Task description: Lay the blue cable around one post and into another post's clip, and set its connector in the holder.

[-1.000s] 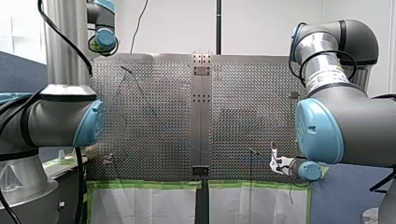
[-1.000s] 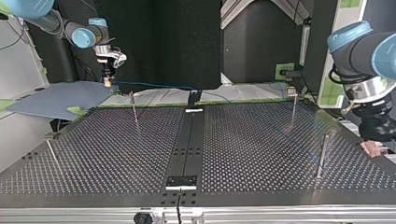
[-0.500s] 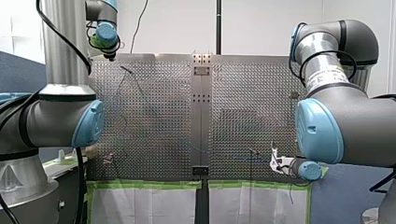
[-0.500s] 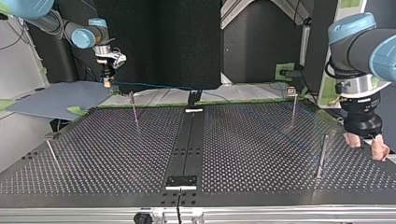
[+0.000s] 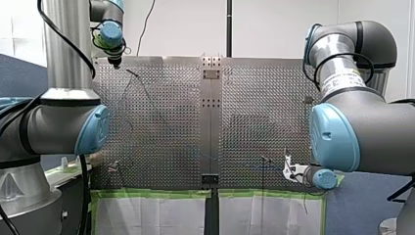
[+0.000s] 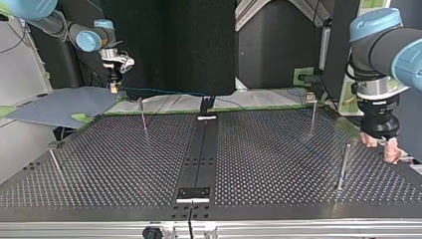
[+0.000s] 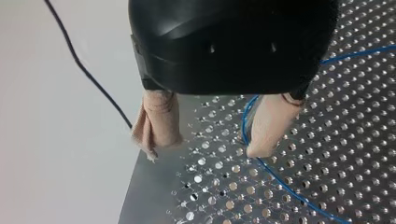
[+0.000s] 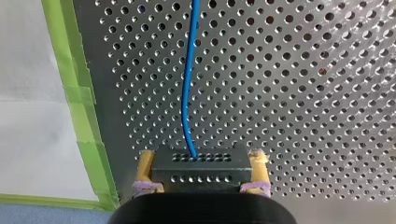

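Only the right wrist view is showing my right gripper (image 8: 201, 155) clamping the connector (image 8: 201, 171); my left gripper (image 7: 201, 153) is hanging spread beside the blue cable (image 7: 280, 186).

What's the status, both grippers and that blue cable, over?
Right gripper shut on connector, near table edge. Left gripper open, empty, over table corner. Blue cable trails from connector, passes by left pad. Nothing seen blocking.

Blue cable (image 7: 359, 53) part hidden behind L hand (image 7: 205, 150) finger (image 7: 271, 119).
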Action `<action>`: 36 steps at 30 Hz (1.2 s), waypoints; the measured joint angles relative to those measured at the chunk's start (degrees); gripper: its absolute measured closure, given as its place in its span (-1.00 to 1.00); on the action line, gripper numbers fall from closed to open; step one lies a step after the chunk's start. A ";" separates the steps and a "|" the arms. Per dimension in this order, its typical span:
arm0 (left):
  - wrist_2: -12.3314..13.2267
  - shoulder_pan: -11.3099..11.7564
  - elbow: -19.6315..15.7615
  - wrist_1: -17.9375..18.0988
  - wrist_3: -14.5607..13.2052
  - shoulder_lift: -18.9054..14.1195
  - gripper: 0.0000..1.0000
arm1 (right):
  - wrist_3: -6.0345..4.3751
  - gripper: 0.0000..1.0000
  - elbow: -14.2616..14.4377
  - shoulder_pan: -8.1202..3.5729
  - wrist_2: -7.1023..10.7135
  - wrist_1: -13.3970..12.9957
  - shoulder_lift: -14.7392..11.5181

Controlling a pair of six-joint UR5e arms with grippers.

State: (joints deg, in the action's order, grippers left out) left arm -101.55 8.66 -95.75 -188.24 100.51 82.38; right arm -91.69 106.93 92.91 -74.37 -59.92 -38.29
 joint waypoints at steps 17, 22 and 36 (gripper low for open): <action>1.67 -0.25 0.01 0.70 -10.01 -0.08 -1.00 | 0.00 1.00 0.00 0.13 0.04 0.02 0.00; 2.12 -0.25 -0.01 0.69 -12.90 -0.08 -1.00 | 0.00 1.00 -0.01 0.13 0.03 -0.03 0.00; 2.20 -0.24 -0.01 0.89 -19.61 -0.08 -1.00 | 0.16 1.00 -0.07 0.13 0.00 0.26 0.00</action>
State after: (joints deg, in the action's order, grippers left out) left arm -99.36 8.42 -95.76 -187.34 80.91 82.29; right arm -91.53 106.86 93.03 -74.37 -59.66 -38.29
